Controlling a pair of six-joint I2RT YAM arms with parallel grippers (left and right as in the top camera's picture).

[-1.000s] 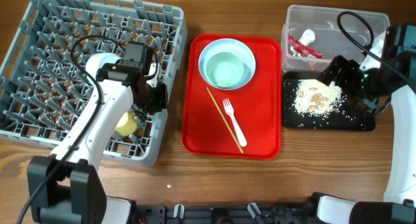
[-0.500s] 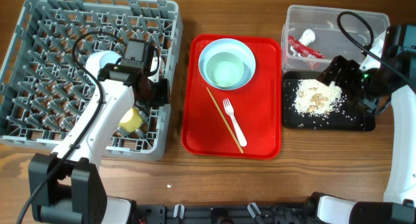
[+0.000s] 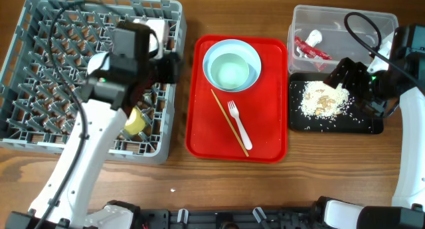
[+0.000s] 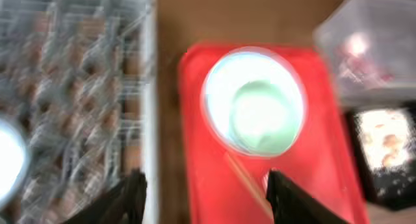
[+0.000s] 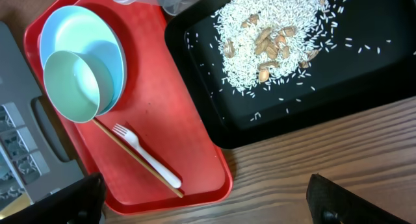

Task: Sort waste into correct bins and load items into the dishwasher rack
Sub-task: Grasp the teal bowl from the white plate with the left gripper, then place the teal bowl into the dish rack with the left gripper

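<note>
The grey dishwasher rack [image 3: 60,30] stands at the left with the yellow cup [image 3: 135,121] in it near its front right corner. My left gripper [image 3: 170,68] hovers over the rack's right edge; in the blurred left wrist view it [image 4: 208,201] is open and empty. A mint bowl [image 3: 231,72] sits on the pale-blue plate [image 3: 214,51] on the red serving tray [image 3: 265,133]. The chopstick [image 3: 229,123] and white fork [image 3: 239,125] lie in front of them. The clear tub [image 3: 352,23] holds the red wrapper [image 3: 311,50]. The black tray [image 3: 362,119] holds rice scraps [image 3: 324,99]. My right gripper [image 3: 342,73] is open and empty [image 5: 205,204].
Bare wooden table [image 3: 219,182] runs along the front. The right arm's cable [image 3: 364,30] loops over the clear tub. The rack's wall [image 4: 149,87] lies close to the red tray's left edge. A pale round blur [image 4: 6,159] shows inside the rack.
My left gripper has lifted away from the yellow cup and moved toward the far right of the rack. The cup stays in the rack. The right arm has not moved.
</note>
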